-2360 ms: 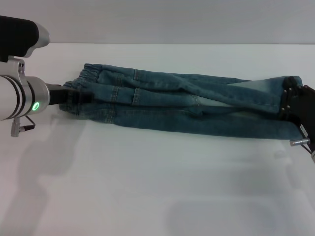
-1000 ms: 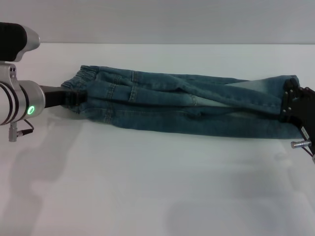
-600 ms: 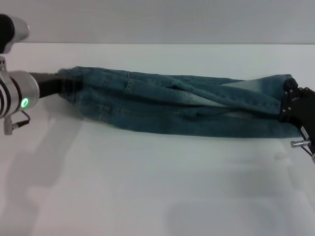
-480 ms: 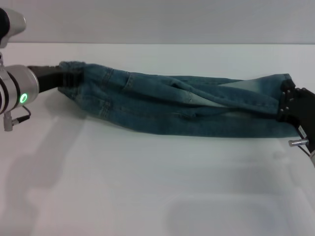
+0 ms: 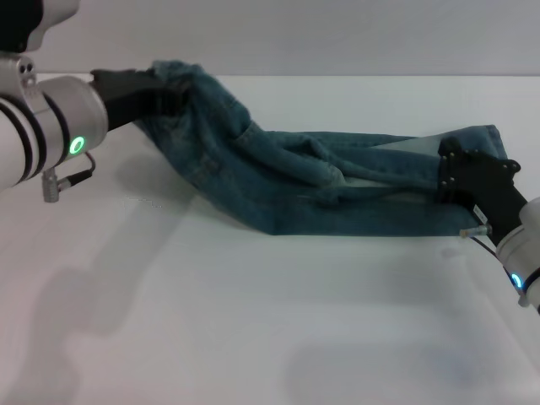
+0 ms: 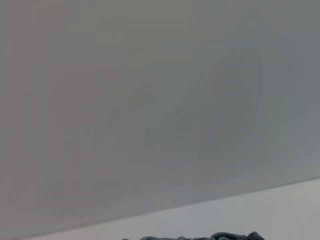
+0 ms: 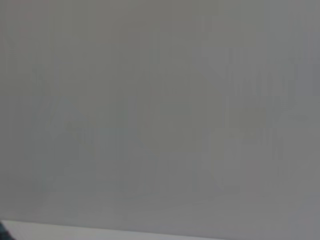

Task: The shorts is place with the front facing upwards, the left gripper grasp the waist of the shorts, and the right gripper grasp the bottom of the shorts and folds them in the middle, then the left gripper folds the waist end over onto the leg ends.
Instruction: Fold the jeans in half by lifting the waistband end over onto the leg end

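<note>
Denim, soft and floppy: the blue-green shorts (image 5: 321,181) sag across the white table (image 5: 253,321). Black left gripper (image 5: 164,93) closes on the waistband at ten o'clock; black right gripper (image 5: 460,175) clamps the hems at three.

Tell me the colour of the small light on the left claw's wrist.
Green; the light shows best in the head view.

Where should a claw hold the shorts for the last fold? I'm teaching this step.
At the waist, from the left, where the left claw is closing now: the shorts lie lengthwise, leg ends to the right under the right claw.
</note>
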You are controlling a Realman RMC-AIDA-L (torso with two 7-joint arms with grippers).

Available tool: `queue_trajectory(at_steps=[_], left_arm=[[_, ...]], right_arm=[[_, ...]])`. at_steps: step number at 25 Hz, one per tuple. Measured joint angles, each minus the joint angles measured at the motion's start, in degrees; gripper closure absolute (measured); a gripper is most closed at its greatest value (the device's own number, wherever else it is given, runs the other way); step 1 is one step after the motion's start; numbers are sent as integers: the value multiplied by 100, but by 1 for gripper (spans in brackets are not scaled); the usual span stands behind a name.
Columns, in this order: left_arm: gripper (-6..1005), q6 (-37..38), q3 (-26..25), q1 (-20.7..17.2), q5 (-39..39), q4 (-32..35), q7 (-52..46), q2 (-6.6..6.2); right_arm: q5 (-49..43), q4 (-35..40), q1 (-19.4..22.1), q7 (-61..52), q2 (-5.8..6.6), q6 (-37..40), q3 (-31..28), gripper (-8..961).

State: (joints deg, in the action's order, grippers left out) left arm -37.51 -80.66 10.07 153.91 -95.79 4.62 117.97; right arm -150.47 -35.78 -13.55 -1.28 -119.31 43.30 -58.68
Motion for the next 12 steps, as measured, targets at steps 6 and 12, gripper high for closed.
queue_trajectory(at_steps=[6, 12], left_arm=[[661, 7, 158, -69, -3, -576, 27, -8], [722, -21, 284, -107, -2, -860, 74, -11]], right_arm=[[0, 153, -239, -290, -14, -120, 86, 953], [0, 281, -577, -565, -18, -339, 366, 953]])
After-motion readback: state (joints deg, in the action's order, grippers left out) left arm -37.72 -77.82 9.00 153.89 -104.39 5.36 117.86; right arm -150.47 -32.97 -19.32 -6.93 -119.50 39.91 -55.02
